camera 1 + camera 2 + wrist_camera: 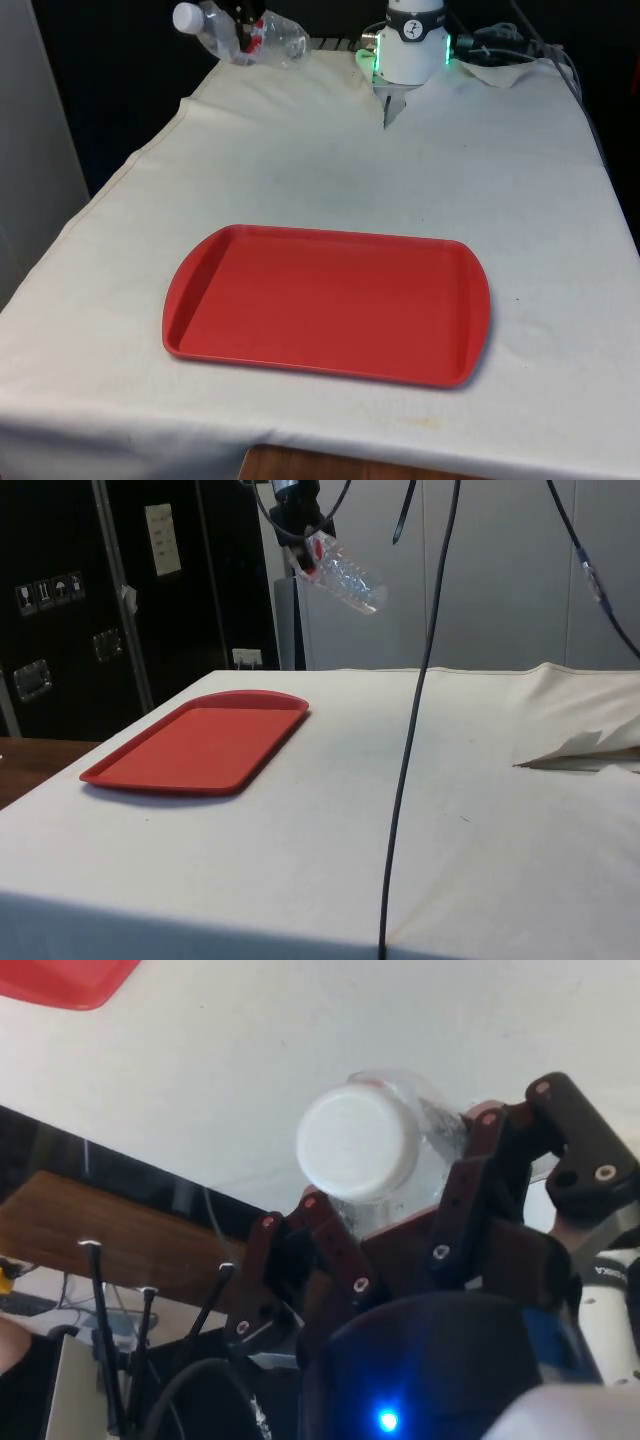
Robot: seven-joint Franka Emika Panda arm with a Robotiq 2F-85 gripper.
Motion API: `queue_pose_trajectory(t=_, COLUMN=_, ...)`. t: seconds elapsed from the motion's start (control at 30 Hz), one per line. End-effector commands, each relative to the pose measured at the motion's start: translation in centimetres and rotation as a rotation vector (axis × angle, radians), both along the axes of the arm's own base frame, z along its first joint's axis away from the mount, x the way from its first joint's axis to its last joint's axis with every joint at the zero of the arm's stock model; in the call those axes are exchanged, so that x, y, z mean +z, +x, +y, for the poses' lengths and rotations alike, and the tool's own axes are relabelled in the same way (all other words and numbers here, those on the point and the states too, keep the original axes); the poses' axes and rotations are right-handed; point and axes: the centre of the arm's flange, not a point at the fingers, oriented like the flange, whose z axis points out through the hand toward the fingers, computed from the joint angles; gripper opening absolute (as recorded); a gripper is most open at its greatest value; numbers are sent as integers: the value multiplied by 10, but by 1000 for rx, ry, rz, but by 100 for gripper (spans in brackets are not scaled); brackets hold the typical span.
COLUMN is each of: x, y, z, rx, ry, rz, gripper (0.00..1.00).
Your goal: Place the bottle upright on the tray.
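- The gripper (245, 28) was closed on the bottle (240, 33), pinching it about the red-labelled middle; in the wrist view its dark fingers (335, 1245) pressed against either side of the clear body, behind the white cap (356, 1143).
- The bottle hung in the air well above the white cloth (330, 160), carried and resting on nothing; it lay well apart from the red tray (325, 303), on the tray's far side and toward the front view's left of it.
- Its long axis was tilted, nearer to lying than standing; in the front view the cap pointed away from the tray toward the front view's left, with the clear base toward the right; in the side view the body (345, 575) slanted down away from the fingers.
- The tray (200, 742) lay flat with its floor bare; so, as a judgement, the coming move turned on two things together: carrying the bottle across the cloth until it stood over the tray's floor, and rotating the wrist so that the base faced down and the cap up before lowering.
- The risk, as I judged it, was releasing it while tilted, which would likely tip so light a bottle.
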Motion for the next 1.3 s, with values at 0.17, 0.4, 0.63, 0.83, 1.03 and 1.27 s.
queue_pose_trajectory(t=0.17, x=2, y=3, z=-1, rx=32, ry=-41, rz=-18, gripper=32)
queue_pose_trajectory(t=0.4, x=3, y=6, z=-2, rx=57, ry=-71, rz=-28, gripper=32)
queue_pose_trajectory(t=0.63, x=3, y=10, z=-2, rx=81, ry=-111, rz=-37, gripper=32)
queue_pose_trajectory(t=0.83, x=4, y=13, z=-2, rx=99, ry=-140, rz=-42, gripper=32)
queue_pose_trajectory(t=1.03, x=4, y=16, z=-2, rx=116, ry=-169, rz=-47, gripper=32)
queue_pose_trajectory(t=1.27, x=4, y=19, z=0, rx=135, ry=-200, rz=-51, gripper=32)
